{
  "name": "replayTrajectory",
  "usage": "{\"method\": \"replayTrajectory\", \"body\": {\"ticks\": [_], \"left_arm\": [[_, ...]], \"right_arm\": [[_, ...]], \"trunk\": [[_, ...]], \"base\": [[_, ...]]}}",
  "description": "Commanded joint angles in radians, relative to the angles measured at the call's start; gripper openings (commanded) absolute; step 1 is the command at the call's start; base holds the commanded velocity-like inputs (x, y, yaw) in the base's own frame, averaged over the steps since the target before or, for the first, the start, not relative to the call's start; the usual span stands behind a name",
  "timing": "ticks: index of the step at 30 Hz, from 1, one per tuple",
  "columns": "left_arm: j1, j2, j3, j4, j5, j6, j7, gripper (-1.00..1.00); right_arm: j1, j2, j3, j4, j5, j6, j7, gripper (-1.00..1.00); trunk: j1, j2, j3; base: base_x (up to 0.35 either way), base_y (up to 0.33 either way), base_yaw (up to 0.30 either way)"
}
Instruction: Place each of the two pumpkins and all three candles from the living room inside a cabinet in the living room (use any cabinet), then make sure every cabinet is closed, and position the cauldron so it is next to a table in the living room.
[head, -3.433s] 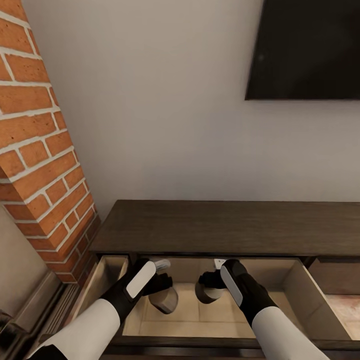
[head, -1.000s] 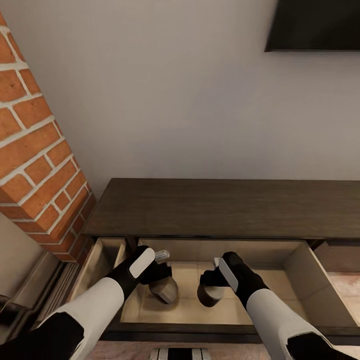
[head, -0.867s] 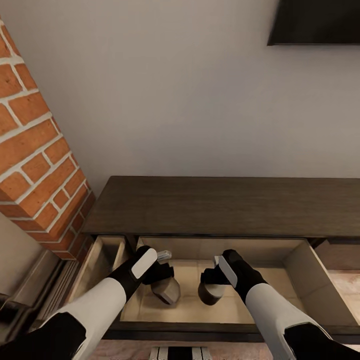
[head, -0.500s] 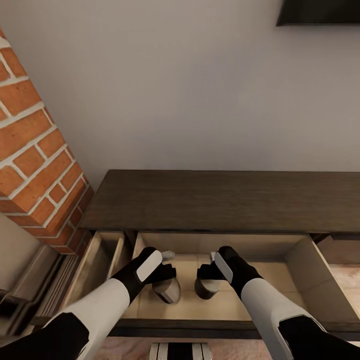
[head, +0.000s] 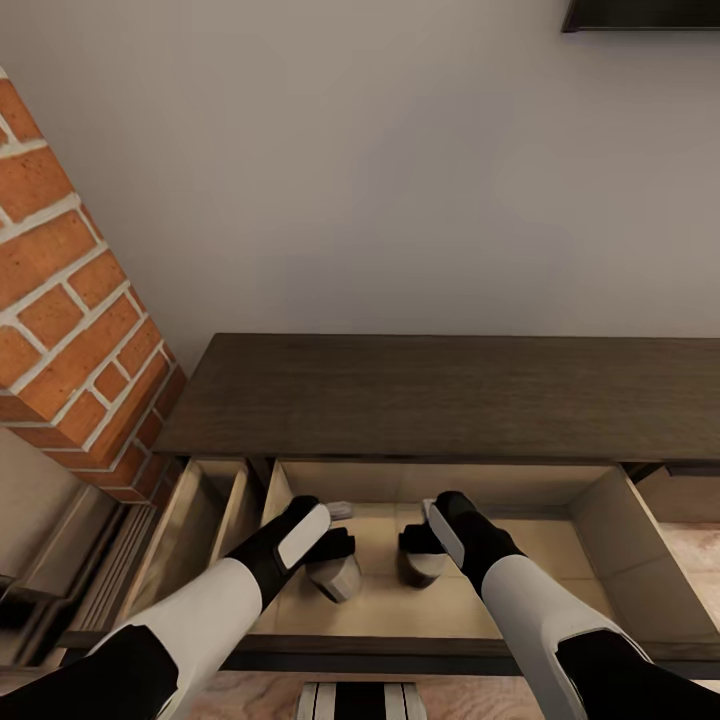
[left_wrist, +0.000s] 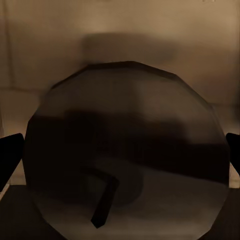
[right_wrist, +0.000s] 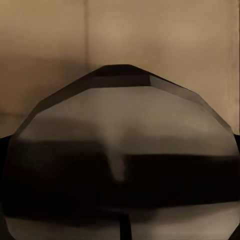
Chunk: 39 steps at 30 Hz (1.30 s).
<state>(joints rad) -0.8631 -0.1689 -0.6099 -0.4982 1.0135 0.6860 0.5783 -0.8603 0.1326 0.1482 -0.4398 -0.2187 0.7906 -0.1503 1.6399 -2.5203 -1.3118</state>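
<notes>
1. Two stubby grey-beige wax candles, one gripped by each black gripper: left gripper (head: 335, 560) clamps the left candle (head: 338, 577), right gripper (head: 420, 548) clamps the right candle (head: 424, 567).
2. Both sit lower than before, near the pale floor of the open drawer (head: 600, 520).
3. One dark-brown wood cabinet (head: 450, 395) lies beyond.

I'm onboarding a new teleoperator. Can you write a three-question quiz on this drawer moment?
1. True or false: the left tool holds a candle over the open drawer of the cabinet.
2. What does the right tool hold? A) a pumpkin B) a candle C) nothing
3. Which wall stands at the cabinet's left end?

Key
1. True; this candle is tilted, and its flat wick end faces the left wrist camera.
2. B; the second candle sits upright in that tool.
3. The brick wall.
</notes>
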Motion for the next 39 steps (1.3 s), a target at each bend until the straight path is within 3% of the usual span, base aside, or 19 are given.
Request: {"method": "replayTrajectory", "body": {"ticks": [1, 4, 7, 9, 15, 22, 23, 28, 39], "left_arm": [[-0.001, 0.001, -0.010, -0.002, 0.011, -0.002, 0.009, -1.00], [0.001, 0.000, -0.044, -0.002, 0.011, -0.024, 0.009, -1.00], [0.001, -0.001, -0.108, -0.002, 0.012, -0.067, 0.010, -1.00], [0.002, -0.001, -0.123, -0.002, 0.013, -0.081, 0.014, -1.00], [0.007, 0.000, -0.139, -0.002, 0.012, -0.099, 0.011, -1.00], [0.010, 0.009, -0.142, 0.000, 0.010, -0.108, 0.001, -1.00], [0.010, 0.010, -0.142, 0.002, 0.009, -0.109, -0.009, 1.00], [0.010, 0.011, -0.164, 0.012, 0.003, -0.112, -0.036, 1.00], [0.010, 0.008, -0.168, 0.013, 0.002, -0.112, -0.039, 1.00]], "right_arm": [[0.000, -0.001, 0.006, -0.001, -0.005, 0.001, -0.008, -1.00], [0.000, -0.001, 0.005, -0.001, 0.016, -0.007, -0.008, -1.00], [0.000, -0.001, 0.005, 0.000, 0.022, -0.009, -0.009, -1.00], [0.000, -0.001, 0.005, 0.000, 0.023, -0.009, -0.009, -1.00], [0.000, -0.001, 0.006, 0.000, 0.025, -0.010, -0.009, -1.00], [0.000, -0.002, 0.007, 0.000, 0.025, -0.009, -0.009, -1.00], [0.000, -0.002, 0.006, 0.000, 0.025, -0.009, -0.009, 1.00], [0.000, -0.002, 0.005, -0.002, 0.025, -0.008, -0.009, 1.00], [0.000, -0.004, 0.004, -0.003, 0.024, -0.007, -0.008, 1.00]], "trunk": [[0.000, 0.000, -0.001], [0.000, 0.000, -0.001], [0.000, 0.000, -0.001], [0.000, 0.000, -0.001], [0.002, -0.001, -0.020], [0.002, -0.001, -0.020], [0.002, -0.001, -0.020], [0.002, -0.001, -0.020], [0.002, -0.001, -0.020]], "base": [[0.000, 0.000, 0.000], [0.000, 0.000, 0.000], [0.000, 0.000, 0.000], [0.000, 0.000, 0.000], [0.000, 0.000, 0.000], [0.000, 0.000, 0.000], [0.000, 0.000, 0.000], [0.000, 0.000, 0.000], [0.000, 0.000, 0.000]]}}
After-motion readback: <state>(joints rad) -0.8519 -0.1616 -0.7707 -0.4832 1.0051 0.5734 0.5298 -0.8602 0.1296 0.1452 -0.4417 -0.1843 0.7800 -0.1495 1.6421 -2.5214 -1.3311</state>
